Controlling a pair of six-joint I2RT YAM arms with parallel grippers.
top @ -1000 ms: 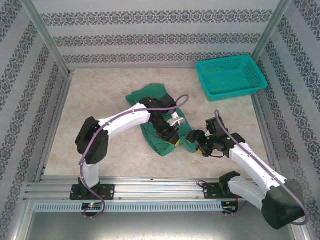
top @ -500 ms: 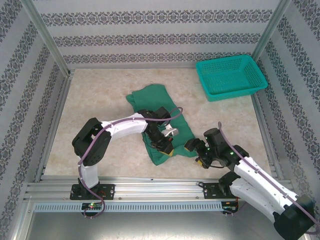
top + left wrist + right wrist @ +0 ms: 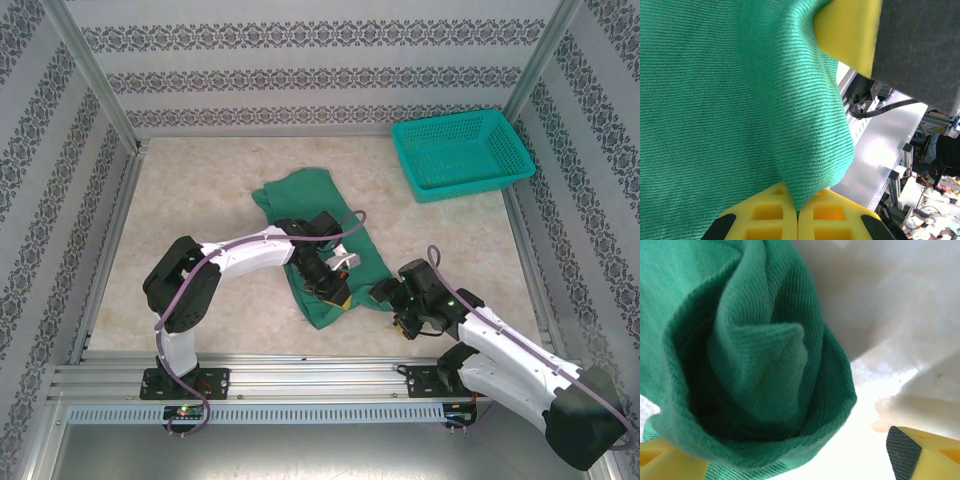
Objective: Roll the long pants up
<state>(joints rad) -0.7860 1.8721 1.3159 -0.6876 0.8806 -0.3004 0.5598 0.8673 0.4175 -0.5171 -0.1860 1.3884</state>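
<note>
**A:** Pants point(image 3: 300, 192) are bunched up left of the basket point(image 3: 470, 186), on the side nearer the arms. Left gripper point(image 3: 797, 216) is clamped on a fold. Right gripper point(image 3: 387, 296) gapes wide, gripping nothing, beside the loose end. Tips?

**B:** I'd hold that pinch taut, grab the loose end low and turn it evenly. No readable labels or writing anywhere.

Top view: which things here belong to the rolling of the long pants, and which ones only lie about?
For the job:
long pants, loosely folded at the near end
left gripper, shut on their fabric
right gripper, open by the loose end

Lying about:
teal basket, at the far right corner, apart from the pants
</note>
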